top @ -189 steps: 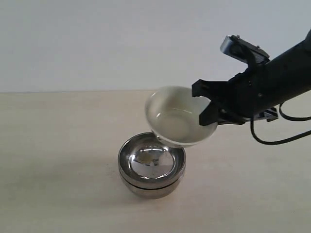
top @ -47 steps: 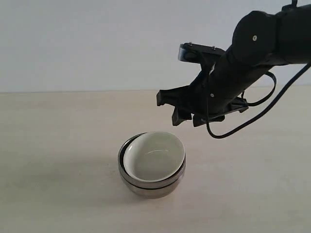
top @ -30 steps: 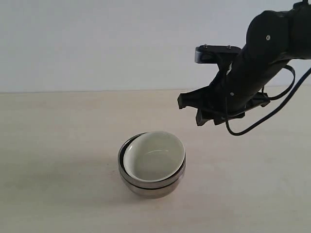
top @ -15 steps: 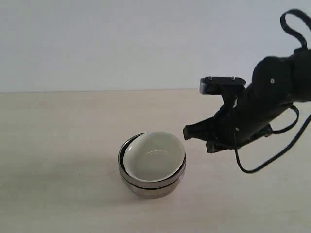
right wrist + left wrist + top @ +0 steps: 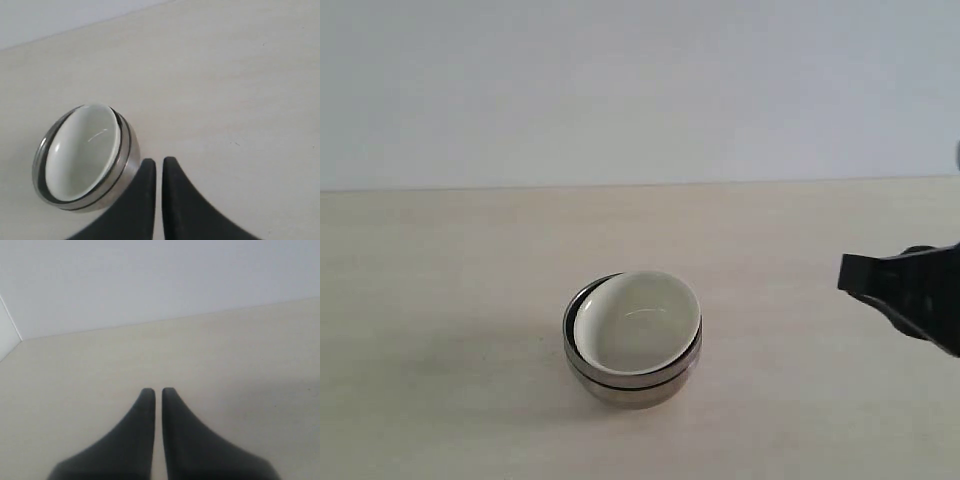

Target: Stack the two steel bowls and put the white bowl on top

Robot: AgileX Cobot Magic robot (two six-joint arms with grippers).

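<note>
white bowl (image 5: 638,322) sitting mouth-up inside the two steel bowls (image 5: 632,392), all three stacked as one pile on the table (image 5: 440,280). round, so no real long axis to speak of, just the opening facing straight up. not quite centred though: pushed toward the right side of the steel rim in the exterior view, with a thin crescent of steel and dark gap showing on the left. hard to say whether tilted a touch or just shifted.

right gripper (image 5: 844,274) way off to the right of the pile in that same view, half cut off by the frame edge, well apart from the bowls and touching none of them. from the right wrist view, white bowl (image 5: 82,155) and steel rim (image 5: 127,159) in plain sight in front of the right gripper (image 5: 158,162). fingers pinched nearly together, only a slim slit between the tips, nothing in there.

left gripper (image 5: 158,391) same deal: tips almost meeting, empty, hanging over bare tabletop with the pale wall (image 5: 150,280) behind. not visible in the exterior view at all.
</note>
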